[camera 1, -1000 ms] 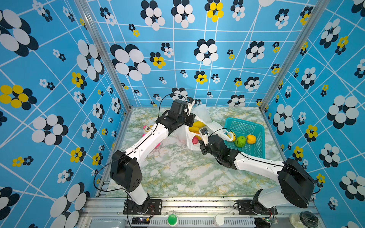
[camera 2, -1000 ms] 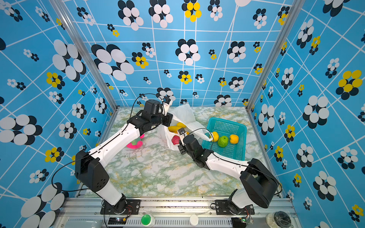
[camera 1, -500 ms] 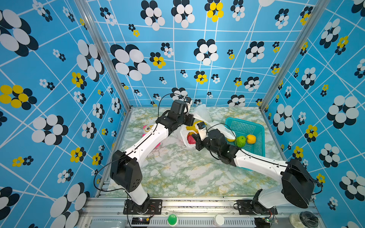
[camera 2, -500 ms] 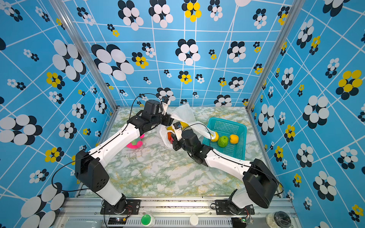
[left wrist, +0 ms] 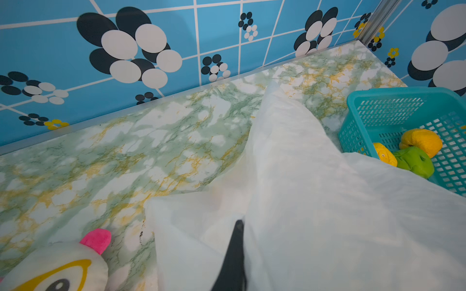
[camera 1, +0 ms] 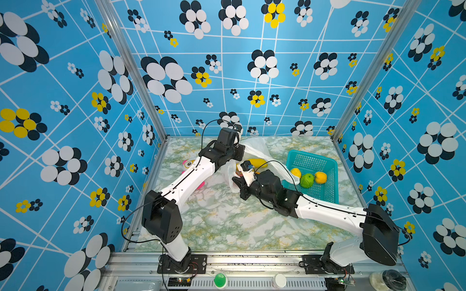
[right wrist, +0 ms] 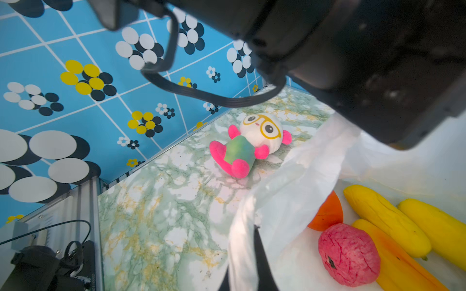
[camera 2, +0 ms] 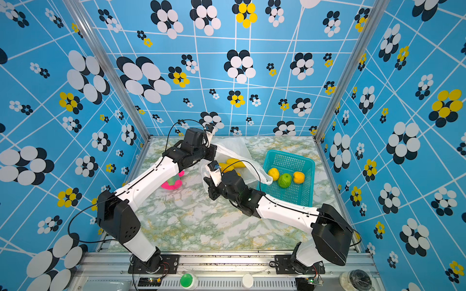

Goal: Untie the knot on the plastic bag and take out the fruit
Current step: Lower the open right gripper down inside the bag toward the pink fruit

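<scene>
left gripper (left wrist: 237,226): clenched on the plastic bag (camera 1: 254,148), far rim.
right gripper (right wrist: 256,231): clenched on its near rim.
position: by the table (camera 1: 227,221)'s far edge, fruit (right wrist: 349,254) inside.
risk: the thin film could tear or slip if the arms pull against each other.

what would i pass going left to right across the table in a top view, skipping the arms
plush toy → plastic bag → teal basket, and inside it yellow fruit → green fruit → orange fruit
</scene>
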`<state>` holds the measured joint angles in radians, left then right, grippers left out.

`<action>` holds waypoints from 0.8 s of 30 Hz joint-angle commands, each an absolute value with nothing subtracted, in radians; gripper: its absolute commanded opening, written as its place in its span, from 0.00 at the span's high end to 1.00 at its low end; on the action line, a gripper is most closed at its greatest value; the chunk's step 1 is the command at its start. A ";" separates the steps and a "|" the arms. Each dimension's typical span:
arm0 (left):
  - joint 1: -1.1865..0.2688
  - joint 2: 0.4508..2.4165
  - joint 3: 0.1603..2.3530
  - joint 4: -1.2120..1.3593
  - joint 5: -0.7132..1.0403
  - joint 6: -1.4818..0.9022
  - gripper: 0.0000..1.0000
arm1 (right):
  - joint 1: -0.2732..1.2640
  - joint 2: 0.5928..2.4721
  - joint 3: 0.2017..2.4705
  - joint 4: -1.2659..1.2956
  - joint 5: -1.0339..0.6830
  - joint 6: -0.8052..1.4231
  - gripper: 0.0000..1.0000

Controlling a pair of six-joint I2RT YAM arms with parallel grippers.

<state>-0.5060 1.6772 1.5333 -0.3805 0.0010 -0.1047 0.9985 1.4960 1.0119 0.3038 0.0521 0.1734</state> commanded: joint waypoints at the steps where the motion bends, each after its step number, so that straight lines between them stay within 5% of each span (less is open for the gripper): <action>1: -0.499 1.665 1.534 -0.373 0.018 -0.100 1.00 | 1.009 1.542 1.059 0.325 0.055 0.189 0.92; 6: -0.499 1.640 1.505 -0.342 0.035 -0.100 1.00 | 1.009 1.501 1.019 0.300 0.134 0.157 0.44; 11: -0.496 1.631 1.499 -0.334 0.047 -0.100 1.00 | 1.008 1.342 0.888 0.305 0.281 0.099 0.23; 16: -0.497 1.629 1.496 -0.333 0.055 -0.102 1.00 | 1.004 1.185 0.776 0.283 0.397 0.056 0.26; 24: -0.498 1.625 1.490 -0.328 0.066 -0.106 1.00 | 0.996 0.996 0.642 0.272 0.476 0.004 0.59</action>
<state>-0.5041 1.6627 1.5116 -0.3504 0.0490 -0.1051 1.0046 1.0309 0.6704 0.2886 0.4110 0.0315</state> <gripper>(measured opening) 0.046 0.434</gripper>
